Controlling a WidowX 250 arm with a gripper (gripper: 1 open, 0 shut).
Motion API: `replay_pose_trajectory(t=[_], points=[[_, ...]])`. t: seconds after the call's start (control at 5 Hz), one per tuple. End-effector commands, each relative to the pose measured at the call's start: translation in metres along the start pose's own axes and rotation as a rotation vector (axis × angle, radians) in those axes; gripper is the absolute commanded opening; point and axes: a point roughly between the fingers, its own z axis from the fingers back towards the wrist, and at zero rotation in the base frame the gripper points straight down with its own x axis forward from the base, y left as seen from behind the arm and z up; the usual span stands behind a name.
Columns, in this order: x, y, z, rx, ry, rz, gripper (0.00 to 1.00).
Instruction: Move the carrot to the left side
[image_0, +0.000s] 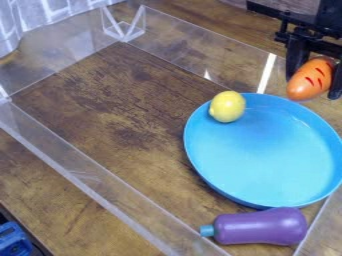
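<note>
At the upper right of the camera view, past the rim of the blue plate (214, 180), the carrot (310, 79) hangs in the grip of the black pincer (313, 62), whose fingers are drawn in close about its upper part. From where I stand it looks clear of the plate, up in the air, though how high I can't tell. The carrot lies just below the pincer in this view, its long axis steep and leaning a little, the rounder orange end pointing down and slightly left; the leafy top I can't make out among the fingers. There is only the one arm, so nearness is no question. What the coming move turns on, I'd judge, is that the brown wooden board (114, 110) spreads off to the left of both, with the yellow lemon (227, 106) sitting at the plate's left edge, so a low swing across might brush it. As for brands or labels, I can read no writing anywhere, neither on the carrot nor on the purple eggplant (261, 227) near the bottom.
</note>
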Motion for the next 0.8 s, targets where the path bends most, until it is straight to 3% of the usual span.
replay_pose_trajectory(t=[0.0, 0.2, 0.4, 0.6], points=[[-0.015, 0.002, 0.043, -0.016, -0.074, -0.058, 0.0], [-0.024, 0.016, 0.055, -0.017, -0.07, -0.088, 0.0], [-0.044, 0.029, 0.051, -0.016, -0.059, -0.106, 0.0], [-0.053, 0.032, 0.043, -0.019, -0.054, -0.134, 0.0]])
